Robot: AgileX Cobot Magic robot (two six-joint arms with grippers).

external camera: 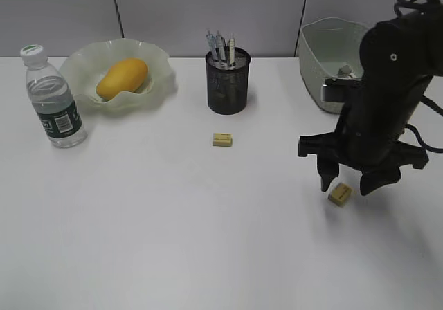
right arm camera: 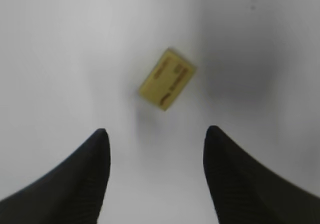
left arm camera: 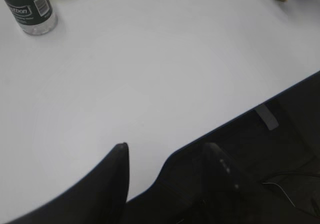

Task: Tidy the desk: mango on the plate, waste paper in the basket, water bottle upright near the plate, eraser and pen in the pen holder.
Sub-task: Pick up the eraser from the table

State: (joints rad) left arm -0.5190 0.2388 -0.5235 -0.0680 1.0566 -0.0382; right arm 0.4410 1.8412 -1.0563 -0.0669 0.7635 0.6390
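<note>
Desk (external camera: 173, 241): lying wide and white, carrying everything.
Right gripper (external camera: 344, 183): hanging low near the right edge, jaws spread and empty, straddling an eraser.
Left gripper (left arm camera: 167, 156): sitting back over the front edge, jaws parted, gripping nothing.
Basket (external camera: 318, 61): standing at the back right corner, a white scrap seeming to lie inside.
Plate (external camera: 163, 71): sitting at the back left, cradling the mango (external camera: 122, 78).
Bottle (external camera: 54, 99): standing upright just beside the plate, toward the left edge.
Holder (external camera: 228, 81): standing at back centre, pens poking out.
Eraser, near (right arm camera: 167, 79): lying flat and skewed between the jaws, touching neither.
Eraser, far (external camera: 222, 140): waiting just in front of the holder.
Handling: looking light, firm and a little grippy; pinching across the short sides should be working best, wrist turning to match the skew.
</note>
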